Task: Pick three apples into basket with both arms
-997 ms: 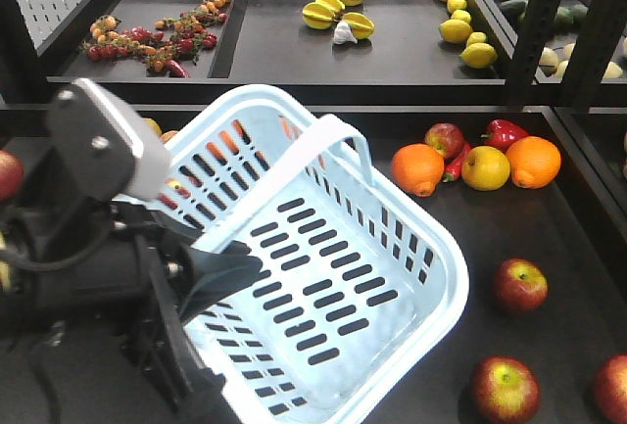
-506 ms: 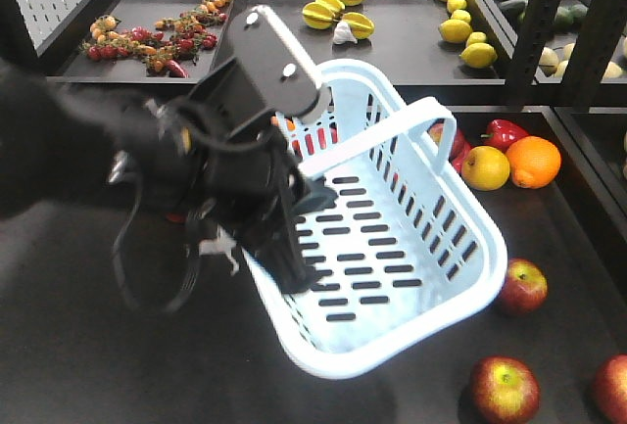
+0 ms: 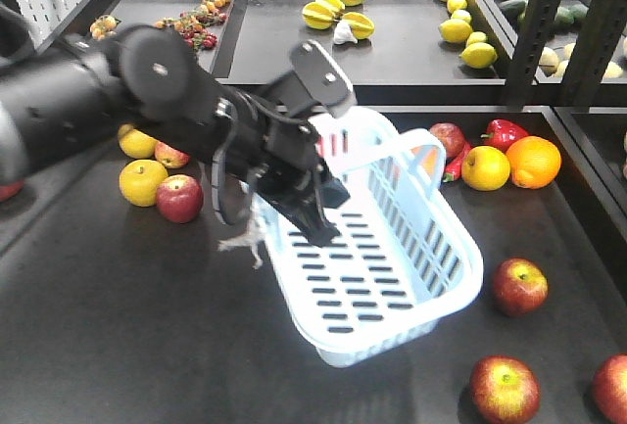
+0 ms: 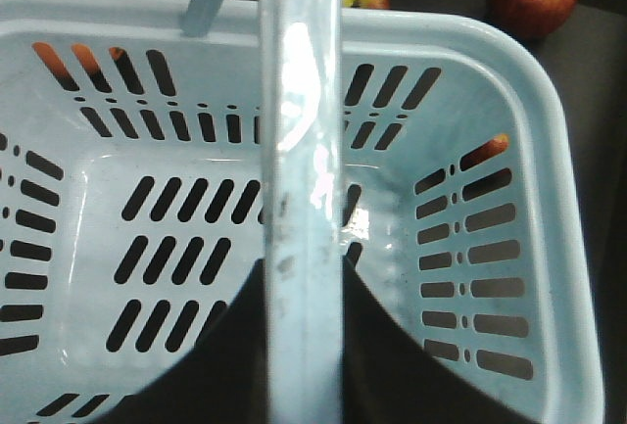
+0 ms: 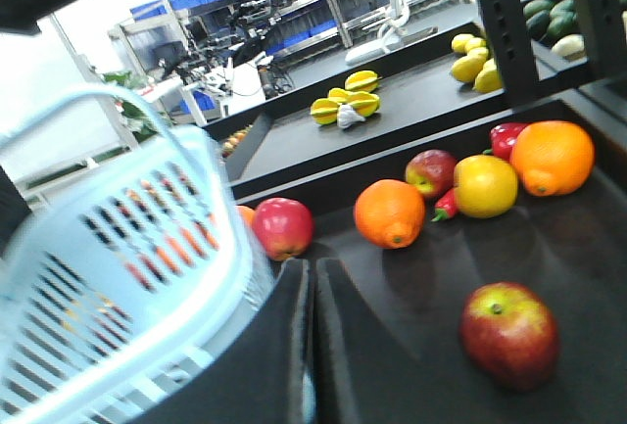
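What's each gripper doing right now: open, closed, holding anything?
Left gripper: jaws closed on the hoop handle of the basket.
Right gripper: jaws closed, nothing between them.

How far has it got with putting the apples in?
Nothing is done yet: the basket is empty. In hand: the left gripper grips its handle. Left to do: three apples, lying on the table.

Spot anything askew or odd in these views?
Yes. The basket hangs tilted from the left claw, which grips its handle. It is empty. The red apples lie outside it on the table.
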